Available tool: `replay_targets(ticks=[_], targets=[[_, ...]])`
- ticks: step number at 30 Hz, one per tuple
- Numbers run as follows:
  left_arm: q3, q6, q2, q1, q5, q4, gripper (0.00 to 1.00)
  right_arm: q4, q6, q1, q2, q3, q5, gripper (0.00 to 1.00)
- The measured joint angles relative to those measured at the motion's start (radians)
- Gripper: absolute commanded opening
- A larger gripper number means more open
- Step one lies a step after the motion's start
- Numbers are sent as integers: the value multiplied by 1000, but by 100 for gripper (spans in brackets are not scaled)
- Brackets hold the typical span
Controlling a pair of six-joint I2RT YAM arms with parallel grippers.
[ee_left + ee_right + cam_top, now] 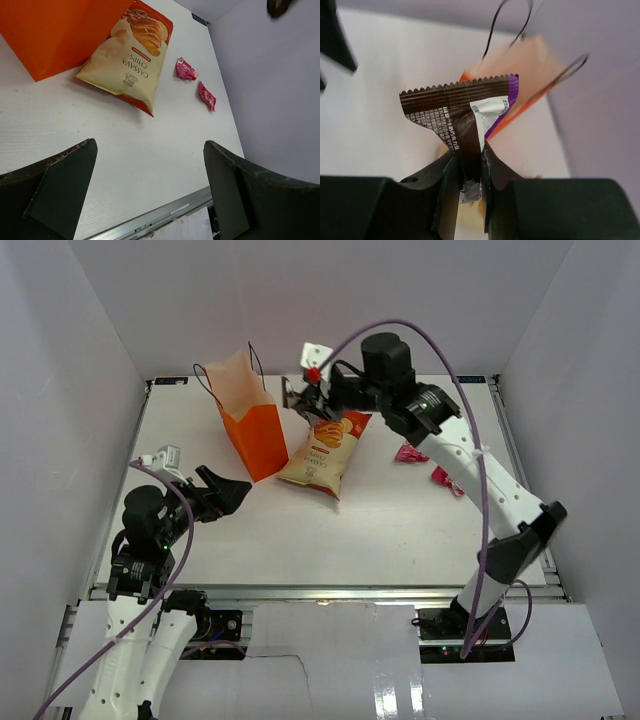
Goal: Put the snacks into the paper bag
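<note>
The right gripper's point(470, 165) two fingers are clamping together on the lower end of the dark brown packet point(452, 112), which is standing up out of them with its serrated edge uppermost. In the top view this gripper is hovering just to the right of the paper bag's point(255, 435) open mouth, so the packet is not yet over the pale inside. The step in hand looks like the carry and drop. To do it well, the arm should be bringing the packet further over the paper bag until it is squarely above the opening, above the rim and between the cord handles point(492, 31), and only then parting the fingers. Brushing the light paper bag could tip it. The chip bag point(322, 455) is lying flat against the paper bag's right side, and two pink packets point(410, 452) are lying well to the right of it. The left gripper point(150, 150) is waiting on the near side of the paper bag, fingers spread wide and holding nothing.
</note>
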Motion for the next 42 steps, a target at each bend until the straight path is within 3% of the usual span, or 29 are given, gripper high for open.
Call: replay_targets(ticks=[5, 12, 19, 20, 22, 29, 33, 38, 42], targets=[[-31, -20, -48, 0, -1, -2, 98, 148, 74, 105, 299, 418, 131, 25], [-39, -39, -120, 0, -14, -41, 98, 402, 139, 186, 472, 437, 333, 27], [-39, -46, -140, 0, -26, -69, 98, 575, 133, 217, 565, 406, 517, 54], [-39, -46, -140, 0, -27, -72, 98, 592, 127, 216, 567, 393, 534, 67], [-39, -46, -138, 0, -27, -78, 98, 621, 114, 216, 569, 370, 567, 79], [-39, -45, -114, 0, -27, -77, 98, 641, 106, 210, 560, 358, 591, 81], [-39, -45, -113, 0, -27, -77, 98, 570, 164, 190, 488, 323, 538, 84], [-45, -46, -116, 0, -27, -75, 98, 488, 347, 87, 228, 63, 436, 98], [-64, -49, -115, 0, -24, -69, 98, 474, 558, -83, 67, -178, 389, 90]])
